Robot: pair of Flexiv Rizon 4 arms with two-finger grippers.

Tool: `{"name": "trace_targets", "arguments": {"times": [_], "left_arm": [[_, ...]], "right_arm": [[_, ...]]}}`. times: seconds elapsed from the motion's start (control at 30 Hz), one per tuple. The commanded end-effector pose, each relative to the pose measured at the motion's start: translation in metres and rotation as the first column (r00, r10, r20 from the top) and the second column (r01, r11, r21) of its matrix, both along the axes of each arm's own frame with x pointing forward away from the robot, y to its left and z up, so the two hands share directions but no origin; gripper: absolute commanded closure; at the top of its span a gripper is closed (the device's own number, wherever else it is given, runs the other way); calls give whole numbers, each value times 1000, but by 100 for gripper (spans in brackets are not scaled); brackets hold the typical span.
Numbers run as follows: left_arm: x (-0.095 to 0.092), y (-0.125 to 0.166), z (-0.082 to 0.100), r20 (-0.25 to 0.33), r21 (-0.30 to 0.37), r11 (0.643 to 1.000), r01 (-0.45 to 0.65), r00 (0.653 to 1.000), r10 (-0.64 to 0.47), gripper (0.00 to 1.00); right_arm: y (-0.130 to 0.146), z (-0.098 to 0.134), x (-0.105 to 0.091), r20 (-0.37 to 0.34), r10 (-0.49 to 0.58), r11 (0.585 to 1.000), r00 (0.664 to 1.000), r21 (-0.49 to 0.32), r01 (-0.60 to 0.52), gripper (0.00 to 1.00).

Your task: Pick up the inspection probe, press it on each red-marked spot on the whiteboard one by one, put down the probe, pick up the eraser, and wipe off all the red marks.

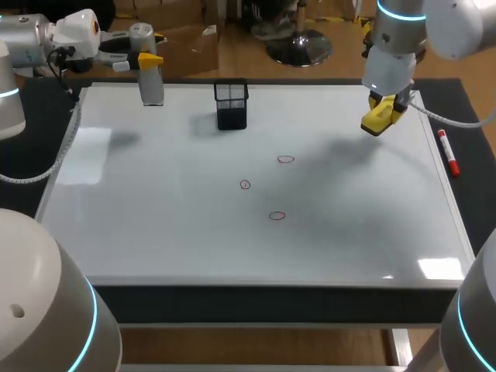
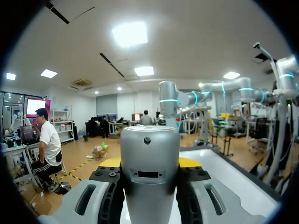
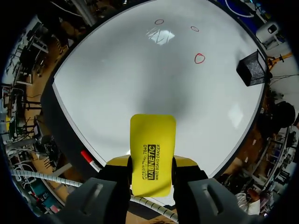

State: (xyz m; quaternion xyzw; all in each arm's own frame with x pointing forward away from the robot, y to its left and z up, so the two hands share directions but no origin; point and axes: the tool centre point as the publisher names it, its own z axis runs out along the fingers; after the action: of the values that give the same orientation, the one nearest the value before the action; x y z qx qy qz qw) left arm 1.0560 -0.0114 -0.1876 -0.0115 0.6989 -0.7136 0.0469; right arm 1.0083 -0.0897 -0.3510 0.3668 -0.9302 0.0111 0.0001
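Eraser [image 3: 153,135] yellow, flat, rounded corners, black print, clamped in right pincer [image 3: 152,163].

Even overhead light keeps the whiteboard [image 1: 194,240] bright. Glare shows as pale patches by its left edge and near its front right corner. In the right wrist view another patch lies close to two red marks [image 3: 159,22]. Soft grey shadows fall on the board near the eraser [image 1: 377,118] held in the right claw [image 1: 385,108], near the inspection probe [image 1: 152,84] in the left claw [image 1: 147,60], and beside the mesh holder [image 1: 232,105].
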Motion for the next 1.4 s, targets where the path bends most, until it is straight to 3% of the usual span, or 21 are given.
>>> {"name": "trace_targets", "arguments": {"times": [0.03,0.53,1.07,1.4], "left_arm": [[1,0,1,0,-1,1000,3,1000,-3,100],[1,0,1,0,-1,1000,3,1000,-3,100],[-79,-36,10,26,-13,999,31,999,-31,100],[-131,-71,4,-39,-51,997,50,998,-52,100]], "right_arm": [[-1,1,0,0,2,1000,1000,-3,-2,100],[-1,1,0,0,2,1000,1000,-3,-2,100],[-1,1,0,0,2,1000,1000,-3,-2,100],[-1,1,0,0,2,1000,1000,-3,-2,100]]}}
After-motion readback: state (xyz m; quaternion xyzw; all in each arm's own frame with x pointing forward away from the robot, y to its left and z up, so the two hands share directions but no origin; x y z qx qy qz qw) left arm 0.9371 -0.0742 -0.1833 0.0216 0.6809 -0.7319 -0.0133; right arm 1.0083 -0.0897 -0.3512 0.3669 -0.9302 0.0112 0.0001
